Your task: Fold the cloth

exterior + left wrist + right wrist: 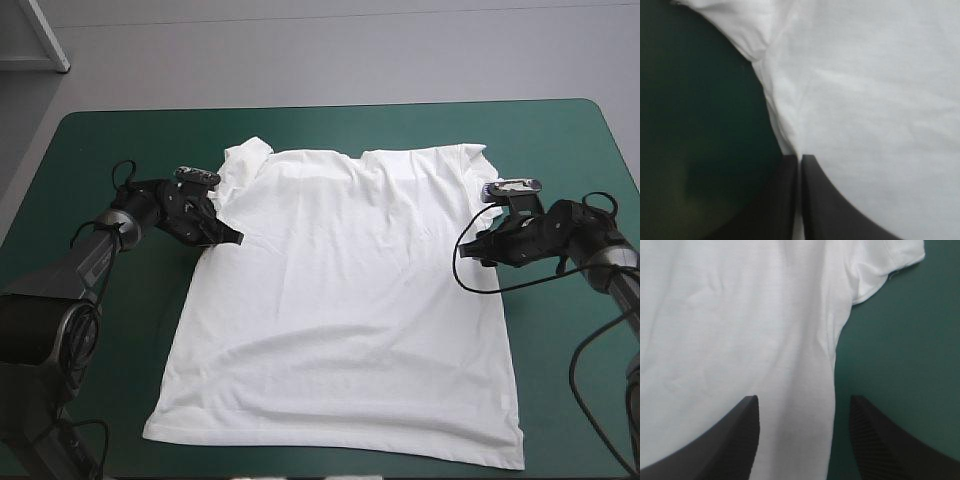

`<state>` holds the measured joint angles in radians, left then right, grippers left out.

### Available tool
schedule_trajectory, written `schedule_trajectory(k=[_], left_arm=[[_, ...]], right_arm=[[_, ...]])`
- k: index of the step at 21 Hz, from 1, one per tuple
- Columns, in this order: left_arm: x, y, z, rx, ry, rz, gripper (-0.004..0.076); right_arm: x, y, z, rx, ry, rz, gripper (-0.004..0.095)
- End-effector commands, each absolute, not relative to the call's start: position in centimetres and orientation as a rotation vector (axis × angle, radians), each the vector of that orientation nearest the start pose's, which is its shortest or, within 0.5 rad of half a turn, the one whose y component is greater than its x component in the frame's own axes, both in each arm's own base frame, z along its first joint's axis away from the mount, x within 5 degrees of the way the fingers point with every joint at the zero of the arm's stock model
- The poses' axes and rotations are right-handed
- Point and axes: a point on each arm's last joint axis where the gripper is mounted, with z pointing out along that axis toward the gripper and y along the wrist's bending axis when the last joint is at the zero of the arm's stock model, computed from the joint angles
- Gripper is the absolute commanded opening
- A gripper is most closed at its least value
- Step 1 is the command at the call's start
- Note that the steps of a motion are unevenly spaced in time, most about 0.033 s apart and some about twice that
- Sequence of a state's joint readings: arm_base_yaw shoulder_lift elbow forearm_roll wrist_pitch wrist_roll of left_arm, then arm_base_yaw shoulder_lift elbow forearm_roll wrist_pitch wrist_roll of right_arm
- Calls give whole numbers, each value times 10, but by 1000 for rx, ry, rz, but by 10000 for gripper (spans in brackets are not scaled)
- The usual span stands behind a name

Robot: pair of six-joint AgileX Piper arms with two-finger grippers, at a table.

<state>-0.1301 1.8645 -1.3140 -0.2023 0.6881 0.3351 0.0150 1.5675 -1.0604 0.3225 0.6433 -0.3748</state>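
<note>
The white T-shirt [350, 290] lies spread flat on the table, collar toward the far edge and hem toward the near edge. Its left sleeve [245, 160] is bunched and folded in. My left gripper [232, 238] sits at the shirt's left side edge just below that sleeve. In the left wrist view its fingers [800, 156] are all but shut, with a sliver of the T-shirt [865, 100] pinched between them. My right gripper [470, 250] is at the right side edge below the right sleeve [885, 265]. It is open [804, 399], straddling the edge of the T-shirt [740, 315].
The teal-green cover [120, 150] shows bare on both sides of the shirt and along the far edge. The hem reaches close to the table's near edge.
</note>
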Motion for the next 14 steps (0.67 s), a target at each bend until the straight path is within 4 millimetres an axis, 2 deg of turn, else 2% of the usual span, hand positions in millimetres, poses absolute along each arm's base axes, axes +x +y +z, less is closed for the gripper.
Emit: schedule_trajectory(k=[1,4,5,6,8,9,10,14], left_arm=[[384,-65,220,437,2643,-180,19],[385,-65,220,444,2640,-174,19],[385,-65,220,443,2639,-173,19],[385,-65,220,446,2639,-170,19],[385,-64,220,449,2636,-164,19],[386,-64,221,441,2619,-163,19],[386,-65,225,438,2608,-164,19],[385,-65,240,417,2561,-179,19]], right_arm=[[336,22,247,-227,2545,209,508],[345,23,220,-222,2625,222,457],[346,23,213,-228,2653,229,393],[346,23,210,-233,2672,235,301],[345,24,208,-256,2683,239,38],[345,24,213,-264,2665,236,-3],[346,24,216,-269,2655,235,-4],[346,24,257,-264,2515,223,-4]])
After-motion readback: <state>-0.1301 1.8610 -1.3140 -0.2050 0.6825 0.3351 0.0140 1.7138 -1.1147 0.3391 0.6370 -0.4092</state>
